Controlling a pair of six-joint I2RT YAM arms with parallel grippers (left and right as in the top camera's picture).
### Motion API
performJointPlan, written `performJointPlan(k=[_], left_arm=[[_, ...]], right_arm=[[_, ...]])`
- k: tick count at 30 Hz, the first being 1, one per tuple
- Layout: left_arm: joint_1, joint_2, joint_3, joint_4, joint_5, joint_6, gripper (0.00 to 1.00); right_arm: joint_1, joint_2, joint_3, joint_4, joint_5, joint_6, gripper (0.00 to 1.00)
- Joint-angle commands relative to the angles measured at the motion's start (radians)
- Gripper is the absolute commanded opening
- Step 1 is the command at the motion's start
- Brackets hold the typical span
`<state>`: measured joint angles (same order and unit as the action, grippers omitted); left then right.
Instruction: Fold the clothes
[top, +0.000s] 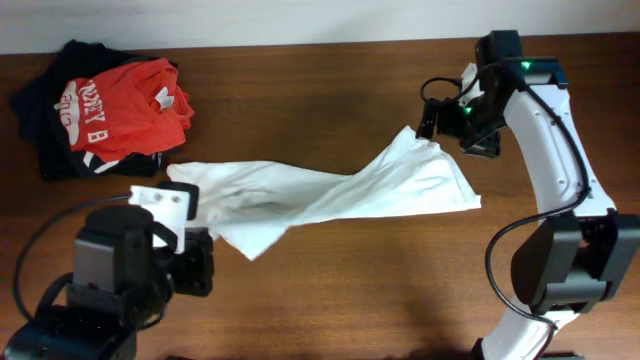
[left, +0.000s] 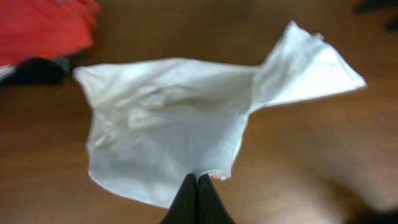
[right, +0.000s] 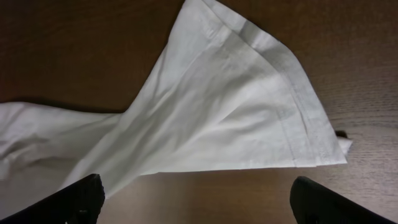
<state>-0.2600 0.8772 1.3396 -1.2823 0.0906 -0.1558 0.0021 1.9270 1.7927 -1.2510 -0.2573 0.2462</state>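
Nearest you, at 7 o'clock on the dark wooden counter (top: 330, 80), your left fingers (left: 186, 202) are pressed together with no gap. From the left wrist view they appear to pinch the near hem of the long white garment (top: 340, 195) of thin soft fabric.

That garment lies across the middle of the counter, running from the pinched end at 8 o'clock up to a broad hemmed end at 2 o'clock. It has a loose twist at its centre. There is one of it, and it is the only piece you have to fold.

Expect it to be light, limp and unable to hold a shape. It will sag, drag and bunch wherever it is unsupported, and a single layer can slip out of a shallow pinch. I would grip the stitched hems and corners, where the cloth is doubled, and keep both ends taut to undo the twist.

Farther out, your right fingers (right: 81, 199) stand spread wide and hold nothing. They hang above the broad end, near its far corner.

Farthest, at 10 o'clock and close beside the garment's left end, lies one red T-shirt (top: 120, 110) with white lettering. It sits on top of crumpled dark garments (top: 45, 150), and I cannot tell how many of those there are.
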Motion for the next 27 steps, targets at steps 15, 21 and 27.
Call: performJointPlan(k=[15, 21, 27], left_arm=[[-0.001, -0.002, -0.094, -0.195, 0.183, -0.098, 0.0], [-0.001, -0.002, -0.177, -0.134, 0.183, -0.098, 0.0], [-0.001, -0.002, -0.212, -0.091, 0.182, -0.098, 0.01]], right_arm=[[0.172, 0.14, -0.01, 0.322, 0.251, 0.031, 1.0], [0.174, 0.267, -0.01, 0.458, 0.247, 0.041, 0.74], [0.175, 0.369, -0.01, 0.528, 0.251, 0.115, 0.72]])
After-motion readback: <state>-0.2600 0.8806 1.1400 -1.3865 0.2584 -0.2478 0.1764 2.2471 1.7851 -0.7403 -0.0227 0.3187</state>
